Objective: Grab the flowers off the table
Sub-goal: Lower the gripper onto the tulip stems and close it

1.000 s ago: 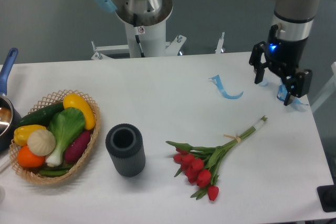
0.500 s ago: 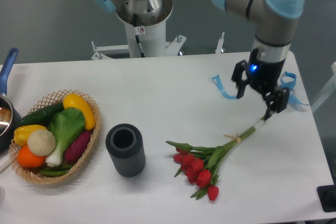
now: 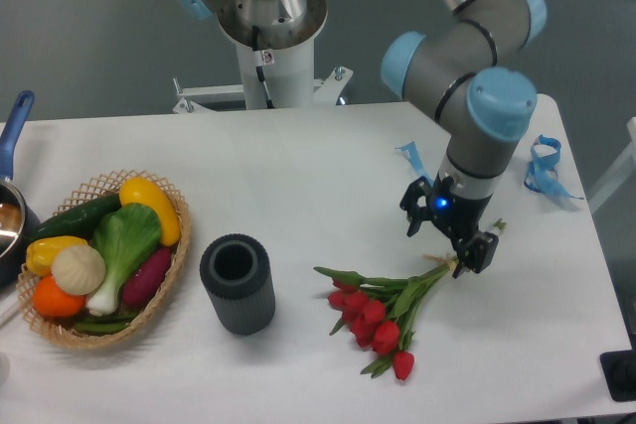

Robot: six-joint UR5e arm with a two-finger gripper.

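The flowers (image 3: 383, 311) are a bunch of red tulips with green leaves, lying flat on the white table (image 3: 298, 176) at the front right. Their long green stems run up and right to a pale end near the gripper. My gripper (image 3: 443, 242) hangs open some way above the stems, one finger on each side of them near the string tie. Its body hides part of the stems. It holds nothing.
A dark grey cylindrical vase (image 3: 238, 283) stands left of the flowers. A wicker basket (image 3: 171, 265) with vegetables sits at the left. Blue ribbon pieces (image 3: 543, 166) lie at the back right. A blue-handled pan (image 3: 12, 208) is at the left edge.
My gripper has moved from the back right corner forward and left, and lower, to sit over the flower stems. The flowers have not moved.
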